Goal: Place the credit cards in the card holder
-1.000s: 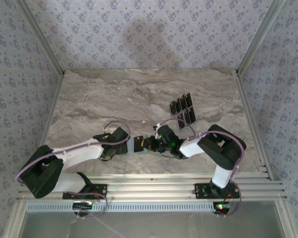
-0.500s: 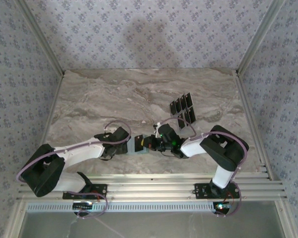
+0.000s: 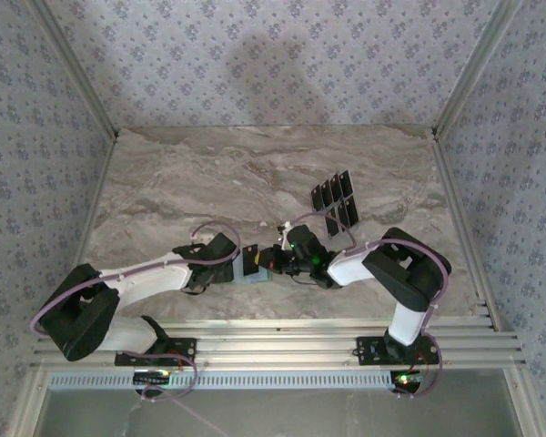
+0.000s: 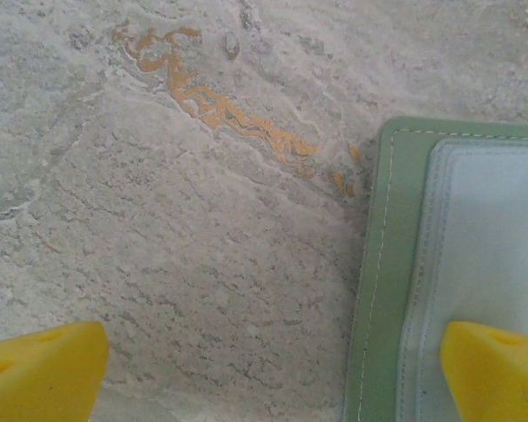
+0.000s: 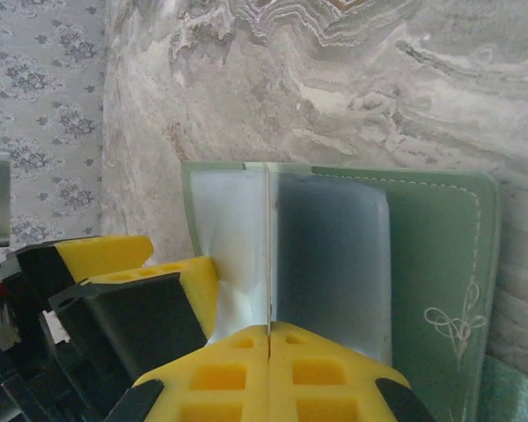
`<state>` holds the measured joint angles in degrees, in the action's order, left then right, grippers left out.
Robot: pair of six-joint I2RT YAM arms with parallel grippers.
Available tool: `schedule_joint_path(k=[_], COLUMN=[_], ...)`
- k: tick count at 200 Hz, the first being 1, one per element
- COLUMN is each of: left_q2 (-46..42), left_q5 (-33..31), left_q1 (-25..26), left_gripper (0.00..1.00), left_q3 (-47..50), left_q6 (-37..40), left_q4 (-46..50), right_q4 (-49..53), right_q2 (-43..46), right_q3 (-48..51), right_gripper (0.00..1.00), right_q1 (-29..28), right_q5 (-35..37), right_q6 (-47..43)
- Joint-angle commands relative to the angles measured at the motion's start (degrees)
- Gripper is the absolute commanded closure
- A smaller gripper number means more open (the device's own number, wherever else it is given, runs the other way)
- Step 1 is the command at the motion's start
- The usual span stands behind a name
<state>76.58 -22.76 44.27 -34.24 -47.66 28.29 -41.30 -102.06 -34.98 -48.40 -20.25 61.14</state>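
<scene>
The pale green card holder (image 5: 436,264) lies open on the marble, showing its clear inner pockets (image 4: 488,255). My right gripper (image 5: 270,330) is shut on a credit card (image 5: 269,251), seen edge-on as a thin line standing over those pockets. My left gripper (image 4: 268,378) is open. One of its yellow fingertips (image 4: 497,369) rests over the holder's clear sleeve and the other (image 4: 40,374) over bare marble. In the top view the two grippers (image 3: 239,266) (image 3: 273,261) meet over the holder (image 3: 252,267). Several dark credit cards (image 3: 335,196) lie in a grid further back.
The marble tabletop (image 3: 182,182) is fenced by metal rails on the left (image 3: 98,196) and right (image 3: 460,209). The right arm's elbow (image 3: 405,269) stands near the right rail. Wallpapered walls surround the table.
The right gripper has moved a little upward with its card, still over the card holder. The left arm has stayed where it was.
</scene>
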Motion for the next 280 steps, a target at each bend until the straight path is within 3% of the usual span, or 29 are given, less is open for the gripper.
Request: schedule_joint_path(k=[1,280], left_q2=[1.37,1.88], left_q5=[-1.10,-0.93], left_q1=[0.02,0.00], left_gripper=[0.03,0.03], left_q3=[0.48,0.36], left_q6=[-0.09,0.19], left_q4=[3.80,3.30], right_q4=[-2.92,-10.54], right_q2=[-1.71,-6.25], right_q3=[-0.96,2.40], right_gripper=[1.00,1.00], right_q1=[-0.37,-1.80], right_q5=[-0.84,-1.64], right_q6=[1.19,4.98])
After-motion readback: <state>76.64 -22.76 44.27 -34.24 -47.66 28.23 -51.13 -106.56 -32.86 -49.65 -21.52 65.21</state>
